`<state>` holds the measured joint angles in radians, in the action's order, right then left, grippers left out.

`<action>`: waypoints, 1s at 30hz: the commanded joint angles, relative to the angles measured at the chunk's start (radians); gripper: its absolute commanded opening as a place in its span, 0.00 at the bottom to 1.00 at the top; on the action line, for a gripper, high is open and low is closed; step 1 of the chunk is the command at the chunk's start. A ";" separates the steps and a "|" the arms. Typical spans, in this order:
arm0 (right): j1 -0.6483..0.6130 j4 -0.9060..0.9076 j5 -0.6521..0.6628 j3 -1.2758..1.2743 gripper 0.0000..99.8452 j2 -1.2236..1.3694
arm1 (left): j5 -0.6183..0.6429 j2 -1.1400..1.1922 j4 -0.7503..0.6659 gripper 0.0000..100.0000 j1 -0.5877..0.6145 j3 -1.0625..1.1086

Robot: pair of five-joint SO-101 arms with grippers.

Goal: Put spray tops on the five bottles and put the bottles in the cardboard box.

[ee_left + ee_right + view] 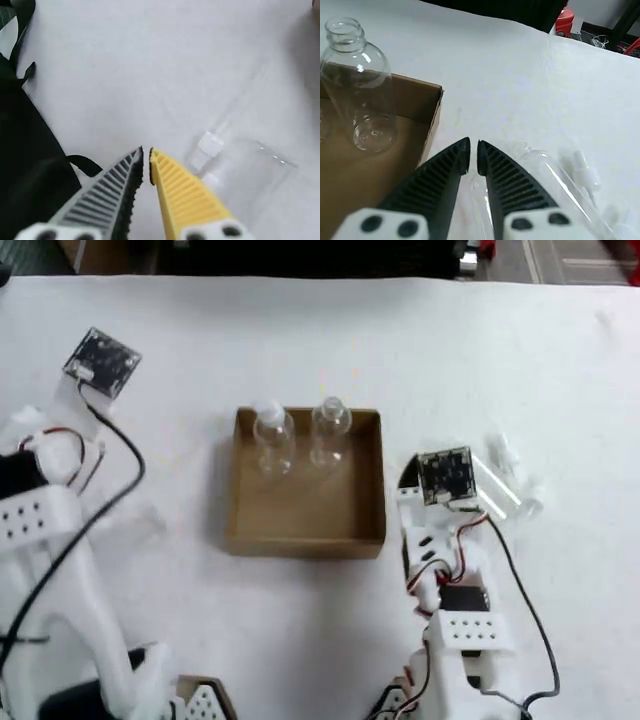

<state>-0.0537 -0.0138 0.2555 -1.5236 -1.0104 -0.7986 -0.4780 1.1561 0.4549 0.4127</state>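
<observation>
The cardboard box (305, 520) sits mid-table with two clear bottles upright along its far wall. One bottle (273, 438) carries a white top; the other (331, 428) (356, 82) has an open neck. My right gripper (473, 149) is shut with nothing held, low over the table just outside the box wall (432, 122). A clear bottle (555, 177) and a white spray top (582, 170) lie next to it. My left gripper (146, 154) is shut and empty above the cloth, with a spray top (209, 146) and a clear piece (255, 172) lying beside its yellow finger.
More clear bottles and tops (505, 485) lie right of the box. The left arm's black cable (110, 490) loops over the table. White cloth stretches open behind the box. The dark table edge (485, 12) runs along the far side.
</observation>
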 commanded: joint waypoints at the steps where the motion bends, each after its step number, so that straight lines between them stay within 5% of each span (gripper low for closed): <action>1: -0.007 -0.024 0.014 0.008 0.02 -0.010 | -0.195 0.116 -0.074 0.03 0.015 -0.009; 4: -0.007 -0.024 0.014 0.008 0.02 -0.010 | -0.273 0.229 -0.081 0.03 0.018 -0.021; 8: -0.007 -0.024 0.014 0.008 0.02 -0.008 | -0.212 0.406 -0.074 0.03 0.061 -0.155; 16: -0.007 -0.024 0.014 0.008 0.02 -0.008 | 0.491 0.719 0.094 0.03 0.174 -0.440; 23: -0.007 -0.024 0.014 0.008 0.02 -0.008 | 0.991 0.819 0.503 0.03 0.147 -0.710; 30: -0.008 -0.024 0.014 0.008 0.02 -0.008 | 1.157 0.822 0.548 0.03 0.058 -0.678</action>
<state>-0.0552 -0.0138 0.2616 -1.5236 -1.0104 0.2800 0.3521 1.7208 0.5516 -0.2700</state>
